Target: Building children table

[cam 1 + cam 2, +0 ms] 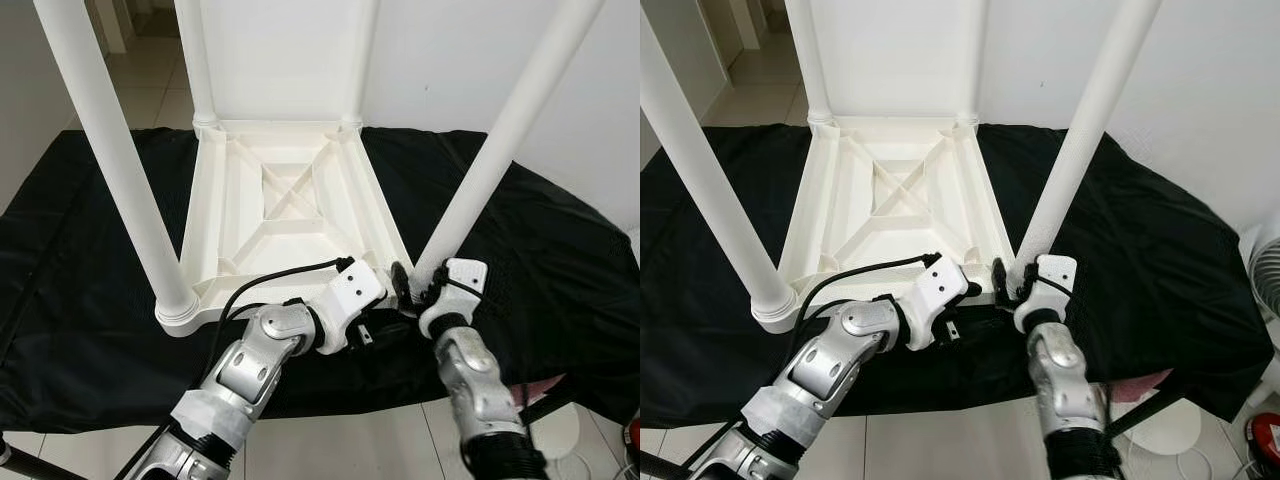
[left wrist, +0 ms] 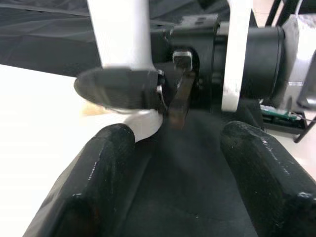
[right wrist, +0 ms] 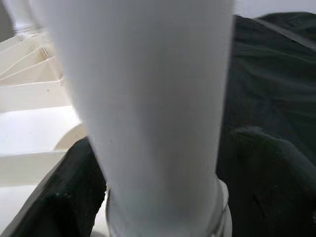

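Closest to me, both arms reach in over the front edge of the black-draped surface [image 1: 560, 250]. The right hand [image 1: 418, 285] sits at the base of the near-right leg [image 1: 500, 140], its two black fingers [image 3: 64, 197] on either side of the white tube, closed around it just above the collar. That low hold looks meant to steer the leg's foot into its corner socket, where a small push counts most. The left hand [image 1: 385, 300] lies just beside it, pointed at the same corner, its fingers [image 2: 98, 163] spread apart with nothing between them; I take it to be steadying or waiting to help.

The children table [image 1: 280, 200] lies upside down in the middle of the cloth, ribbed underside up, so the sockets face the robot. The near-left leg [image 1: 120, 170] already stands in its corner, close to the cloth's front edge, and two far legs [image 1: 195, 60] rise by the wall.

Room is tight at that front corner, with both hands crowded together. The cloth to the right lies open.
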